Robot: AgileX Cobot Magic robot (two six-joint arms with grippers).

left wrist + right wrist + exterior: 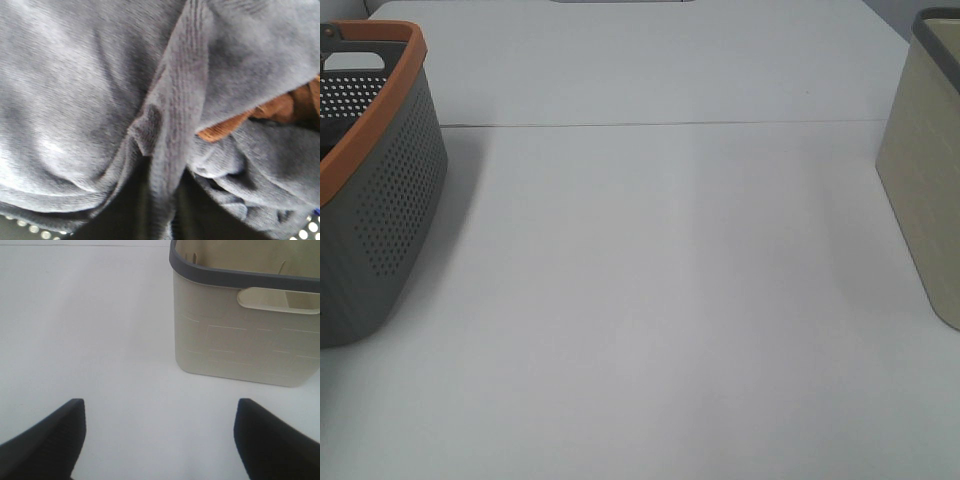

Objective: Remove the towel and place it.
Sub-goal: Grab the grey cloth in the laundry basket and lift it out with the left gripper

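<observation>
The towel (90, 100), dark navy-grey terry cloth, fills the left wrist view, bunched in folds. A pulled ridge of it runs down between two dark shapes at the frame's lower middle, which look like my left gripper (162, 215) shut on that fold. The towel does not show in the exterior high view, and neither does any arm. My right gripper (160, 440) is open and empty over bare white table, its dark fingertips (50, 440) wide apart, a short way in front of the beige basket (240, 330).
A grey perforated basket with an orange rim (390, 200) stands at the left table edge. The beige basket with a dark rim (930, 180) stands at the right edge. An orange-brown cloth (280, 110) lies under the towel. The basket's perforated wall (30, 229) shows beside it.
</observation>
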